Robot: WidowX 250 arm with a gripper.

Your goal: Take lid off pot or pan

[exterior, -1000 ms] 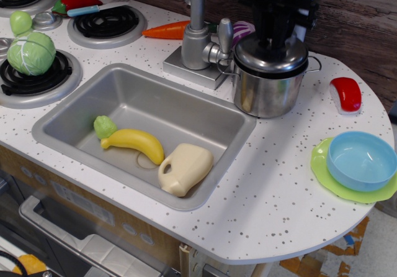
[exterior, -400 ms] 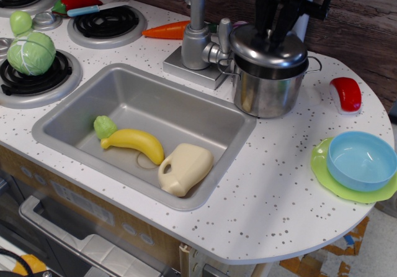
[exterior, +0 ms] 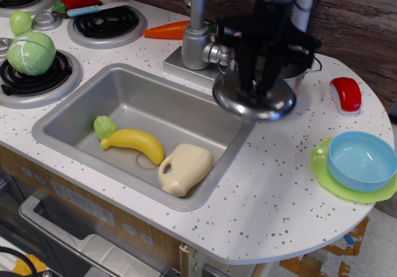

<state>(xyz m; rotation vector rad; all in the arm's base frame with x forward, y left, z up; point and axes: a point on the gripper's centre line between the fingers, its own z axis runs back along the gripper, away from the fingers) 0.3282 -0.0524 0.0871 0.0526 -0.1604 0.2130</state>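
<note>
**Lid clear of the pot, hanging toward the sink**

The pincer was closed on the lid, gripping it at its centre from above; the knob itself was hidden behind the black fingers. The lid hung roughly level, directly under the pincer, over the tabletop at the sink's right rim. The pot lay behind and to the right of the lid, mostly hidden by the arm, with only its rim and 2 loop handles showing. The lid looked apart from the pot, so the lift seemed done; any set-down spot judged best lay forward on bare tabletop.

Counted: 1 lid, 1 pot, 1 pincer. Elsewhere, 1 banana in the sink, 1 blue bowl on 1 green plate, 1 cabbage.
</note>
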